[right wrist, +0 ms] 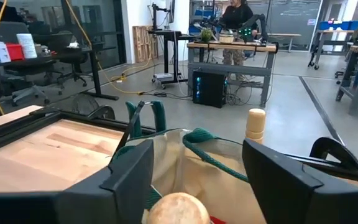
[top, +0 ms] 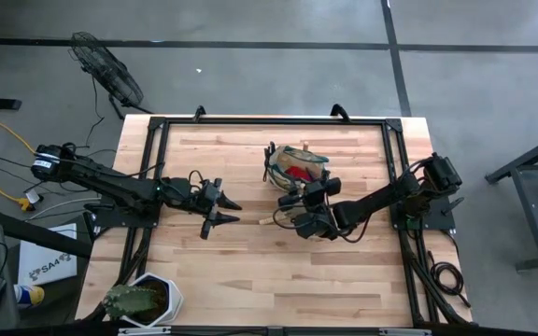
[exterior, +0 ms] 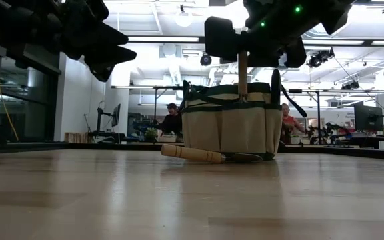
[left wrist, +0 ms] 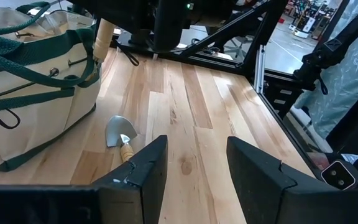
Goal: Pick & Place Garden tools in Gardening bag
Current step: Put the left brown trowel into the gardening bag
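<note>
Overhead layout. The gardening bag (top: 299, 165) stands past table centre toward one o'clock, close to the far frame rail; the near half of the wooden table (top: 278, 271) lies bare, apart from a potted plant (top: 143, 301) at the seven o'clock corner. A wooden-handled trowel (left wrist: 121, 137) lies flat at the bag's base, long axis roughly along nine-to-three, handle toward nine o'clock and blade beside the bag wall. Another tool handle (exterior: 243, 73) stands upright in the bag's near wall. The right gripper (top: 308, 220) hangs just above the bag's near edge, fingers spread, pinching nothing. The left gripper (top: 224, 211) waits at nine o'clock, fingers apart, empty.
</note>
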### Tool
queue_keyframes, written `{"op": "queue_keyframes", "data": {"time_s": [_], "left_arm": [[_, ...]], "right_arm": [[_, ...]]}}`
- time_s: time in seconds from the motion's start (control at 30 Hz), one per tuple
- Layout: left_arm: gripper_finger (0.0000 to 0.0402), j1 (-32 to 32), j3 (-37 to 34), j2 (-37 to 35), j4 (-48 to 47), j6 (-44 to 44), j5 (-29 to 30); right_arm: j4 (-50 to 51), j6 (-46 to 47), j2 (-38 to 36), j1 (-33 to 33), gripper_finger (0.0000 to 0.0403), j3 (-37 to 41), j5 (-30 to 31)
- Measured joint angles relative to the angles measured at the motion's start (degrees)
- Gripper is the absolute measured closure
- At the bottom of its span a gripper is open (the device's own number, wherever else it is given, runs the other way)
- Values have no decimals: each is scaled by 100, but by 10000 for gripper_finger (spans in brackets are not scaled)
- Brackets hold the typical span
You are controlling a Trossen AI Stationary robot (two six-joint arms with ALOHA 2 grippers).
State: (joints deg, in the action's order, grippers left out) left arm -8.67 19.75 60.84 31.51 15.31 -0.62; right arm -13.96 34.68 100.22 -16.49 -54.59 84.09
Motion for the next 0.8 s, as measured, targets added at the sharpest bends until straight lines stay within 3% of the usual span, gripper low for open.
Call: {"op": "queue_keyframes", "data": {"time_s": [0.17, 0.8], "left_arm": [[240, 2, 0, 0, -9, 0, 0], [240, 0, 2, 0, -75, 63, 2]], "right_arm": [[-34, -308, -10, 0, 153, 0, 260], [8, -1166, -820, -393, 156, 2, 598]]}}
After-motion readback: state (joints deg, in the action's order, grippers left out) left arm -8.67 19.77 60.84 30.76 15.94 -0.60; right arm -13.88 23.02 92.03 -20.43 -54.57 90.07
